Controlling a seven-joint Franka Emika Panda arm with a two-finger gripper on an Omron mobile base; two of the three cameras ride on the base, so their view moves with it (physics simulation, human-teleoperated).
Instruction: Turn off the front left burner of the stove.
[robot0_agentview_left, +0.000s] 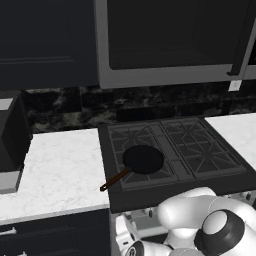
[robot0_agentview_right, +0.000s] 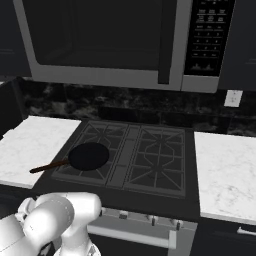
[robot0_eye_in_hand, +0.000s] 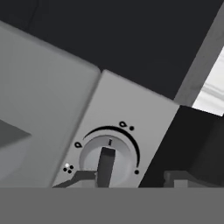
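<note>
The stove (robot0_agentview_left: 168, 148) (robot0_agentview_right: 128, 156) is a black gas range with a dark grated top. Its front left burner (robot0_agentview_left: 161, 178) (robot0_agentview_right: 96, 175) carries a round black frying pan (robot0_agentview_left: 143, 160) (robot0_agentview_right: 89, 156). In the hand view my gripper (robot0_eye_in_hand: 131, 178) is pressed close to a round grey knob (robot0_eye_in_hand: 107, 158) on the silver front panel (robot0_eye_in_hand: 131, 109). The knob's dark bar stands roughly upright under a tick mark. One fingertip (robot0_eye_in_hand: 81, 176) sits at the knob's left edge, while the other is well clear on the right. The jaws stand apart, holding nothing.
The pan's brown handle (robot0_agentview_left: 113, 180) sticks out toward the left counter (robot0_agentview_left: 60, 170). A microwave (robot0_agentview_right: 120, 40) hangs above the stove. A dark appliance (robot0_agentview_left: 10, 145) stands at the far left. White counter (robot0_agentview_right: 225, 170) lies to the right. Small knobs (robot0_agentview_right: 150, 219) line the stove front.
</note>
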